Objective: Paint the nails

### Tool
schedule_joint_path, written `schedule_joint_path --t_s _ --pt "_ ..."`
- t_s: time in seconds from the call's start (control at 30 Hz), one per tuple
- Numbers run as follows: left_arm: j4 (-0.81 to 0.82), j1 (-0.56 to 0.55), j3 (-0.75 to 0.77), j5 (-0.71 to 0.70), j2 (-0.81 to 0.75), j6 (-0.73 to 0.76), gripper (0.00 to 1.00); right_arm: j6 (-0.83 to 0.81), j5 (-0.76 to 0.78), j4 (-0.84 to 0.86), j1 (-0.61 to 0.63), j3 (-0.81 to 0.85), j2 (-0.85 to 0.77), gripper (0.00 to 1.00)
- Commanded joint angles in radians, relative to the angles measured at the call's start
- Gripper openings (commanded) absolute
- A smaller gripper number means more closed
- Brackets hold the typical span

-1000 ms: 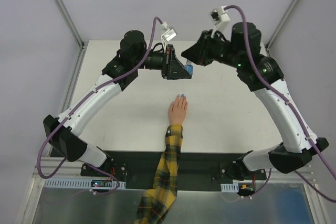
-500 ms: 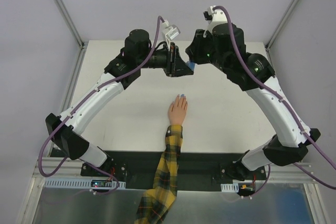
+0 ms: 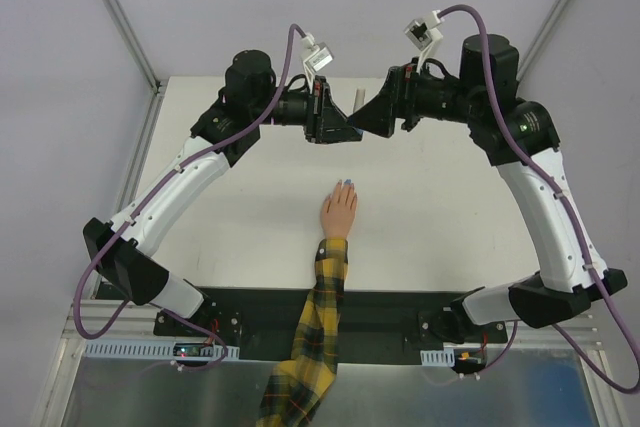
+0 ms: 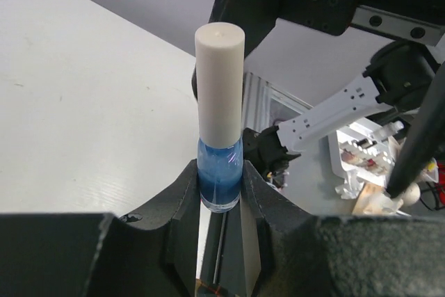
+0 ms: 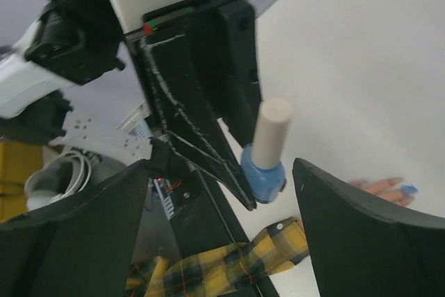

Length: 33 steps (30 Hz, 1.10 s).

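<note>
Blue polish bottle [image 4: 219, 182], white cap [image 4: 220, 81] on: gripped at the base by the left claw [image 3: 345, 130], cap's long axis pointing upward by the right claw [image 5: 222, 199], which gapes wide, holding nothing. Nails [image 3: 346, 183]: on hand [image 3: 338, 212] flat on bench [image 3: 440, 207], well apart from both claws, nearer the arm bases
</note>
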Motion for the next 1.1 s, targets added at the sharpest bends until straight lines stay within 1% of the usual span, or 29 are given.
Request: schedule_joint_path --t_s 0.0,0.1,0.23,0.3,0.33,0.4,0.43,0.6,0.63,0.7,0.73,0.77,0.8,0.87,0.97,1.0,1.03,1.07 --pt "0.123 -0.003 -0.003 0.135 -0.038 -0.048 0.0 0.037 -0.323 0.183 -0.02 -0.05 -0.022 0.88" --pt "0.192 -0.003 -0.025 0.183 -0.044 -0.093 0.0 0.074 -0.364 0.243 -0.043 -0.076 -0.015 0.87" --pt "0.243 -0.003 -0.052 0.214 -0.054 -0.137 0.0 0.099 -0.412 0.284 -0.054 -0.073 0.001 0.76" --pt "0.255 -0.003 -0.058 0.229 -0.058 -0.145 0.0 0.099 -0.409 0.291 -0.057 -0.072 0.008 0.73" --pt "0.257 -0.003 -0.062 0.23 -0.058 -0.153 0.0 0.1 -0.407 0.292 -0.057 -0.07 0.009 0.68" --pt "0.263 -0.003 -0.066 0.237 -0.058 -0.157 0.0 0.102 -0.403 0.292 -0.057 -0.064 0.014 0.62" --pt "0.268 -0.003 -0.068 0.24 -0.06 -0.16 0.0 0.105 -0.404 0.292 -0.058 -0.061 0.02 0.58" --pt "0.308 -0.003 -0.077 0.272 -0.066 -0.186 0.0 0.094 -0.41 0.291 -0.058 -0.066 0.031 0.49" --pt "0.332 -0.003 -0.081 0.283 -0.067 -0.2 0.0 0.089 -0.412 0.292 -0.06 -0.069 0.031 0.43" --pt "0.34 -0.003 -0.086 0.286 -0.071 -0.205 0.0 0.086 -0.412 0.292 -0.058 -0.072 0.034 0.34" --pt "0.34 -0.001 -0.086 0.284 -0.072 -0.205 0.0 0.085 -0.415 0.292 -0.06 -0.076 0.034 0.24" --pt "0.337 0.0 -0.086 0.277 -0.074 -0.203 0.0 0.085 -0.413 0.291 -0.06 -0.081 0.029 0.19" --pt "0.334 0.002 -0.088 0.266 -0.074 -0.199 0.0 0.085 -0.41 0.291 -0.06 -0.089 0.025 0.1" --pt "0.317 0.017 -0.088 0.203 -0.081 -0.194 0.0 0.082 -0.387 0.286 -0.055 -0.122 0.002 0.01" --pt "0.266 0.038 -0.078 0.084 -0.086 -0.165 0.0 0.057 -0.294 0.263 -0.038 -0.194 -0.037 0.01" --pt "0.221 0.038 -0.072 -0.043 -0.086 -0.144 0.0 0.03 -0.2 0.251 -0.026 -0.217 -0.066 0.01" --pt "0.207 0.04 -0.074 -0.103 -0.09 -0.134 0.0 0.008 -0.123 0.204 0.023 -0.23 -0.077 0.01" --pt "0.2 0.039 -0.074 -0.162 -0.089 -0.13 0.0 -0.024 -0.014 0.164 0.063 -0.225 -0.086 0.01"
